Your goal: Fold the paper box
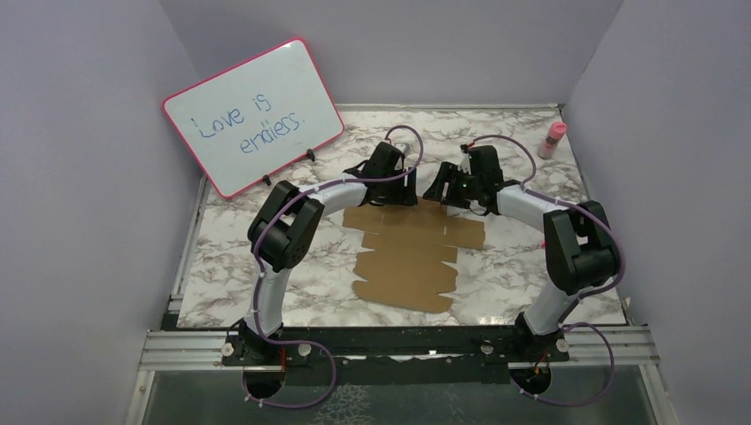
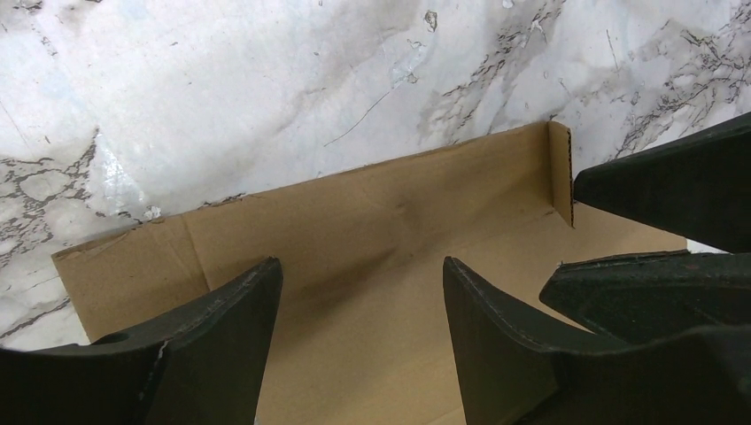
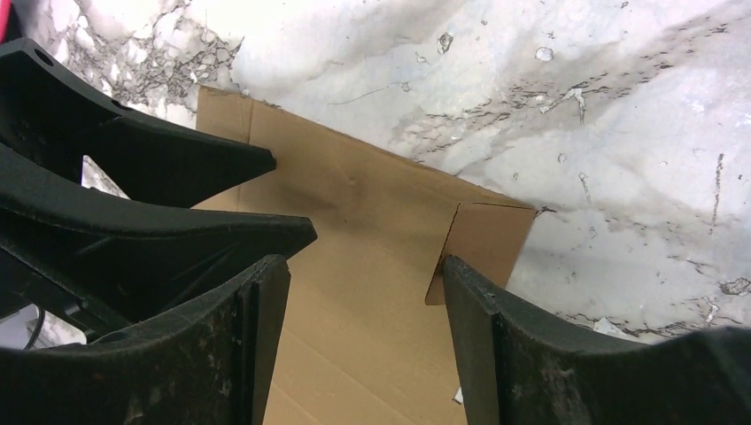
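Paper box point(image 1: 412, 257): a flat brown cardboard sheet with notched edges. It lies unfolded in the middle of the marble desk point(image 1: 514, 266), in front of my two arms.
Corner flap point(image 2: 560, 173): a small tab at the far right end of the sheet, standing up from it.
My left pincer point(image 2: 361, 266): jaws spread apart with nothing clamped, poised over the far edge of the sheet on its left half.
My right pincer point(image 3: 365, 261): also spread apart and holding nothing, over the far edge on the right half. The raised flap is just beside its right finger.
Between pincers: they sit close side by side, and each one's fingers show in the other's wrist view.
Whiteboard point(image 1: 252, 115): pink-framed, propped at the far left, reading "Love is endless."
Pink bottle point(image 1: 553, 140): upright at the far right corner, well away from the sheet.
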Controlling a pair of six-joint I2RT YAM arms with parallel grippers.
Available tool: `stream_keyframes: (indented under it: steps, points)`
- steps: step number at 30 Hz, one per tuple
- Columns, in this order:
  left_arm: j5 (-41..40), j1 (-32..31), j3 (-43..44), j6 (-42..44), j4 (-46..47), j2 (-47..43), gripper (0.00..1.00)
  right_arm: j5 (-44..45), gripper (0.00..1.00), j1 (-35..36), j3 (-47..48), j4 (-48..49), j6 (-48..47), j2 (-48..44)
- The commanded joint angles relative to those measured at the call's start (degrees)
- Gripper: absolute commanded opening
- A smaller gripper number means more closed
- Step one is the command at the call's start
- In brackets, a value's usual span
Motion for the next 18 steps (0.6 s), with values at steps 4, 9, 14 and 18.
stream_keyframes:
  steps: [4, 9, 14, 18]
  points:
    - [0.62, -0.84, -1.69, -0.25, -1.36, -1.55, 0.69, 4.81, 0.70, 1.11, 2.79, -3.39, -1.68, -0.56]
    - [-0.07, -0.51, -1.34, 0.15, -1.79, -5.42, 0.71, 7.73, 0.71, 1.17, 3.41, -5.62, -3.94, -4.96]
    - [-0.02, -0.16, -2.07, 0.16, -2.23, -10.17, 0.72, 6.16, 0.72, 1.35, 1.72, -5.31, -5.16, -8.68]
    - [0.32, 1.04, -5.02, -0.37, -2.38, -14.13, 0.75, 4.66, 0.73, 1.92, -0.97, -4.16, -4.92, -11.05]
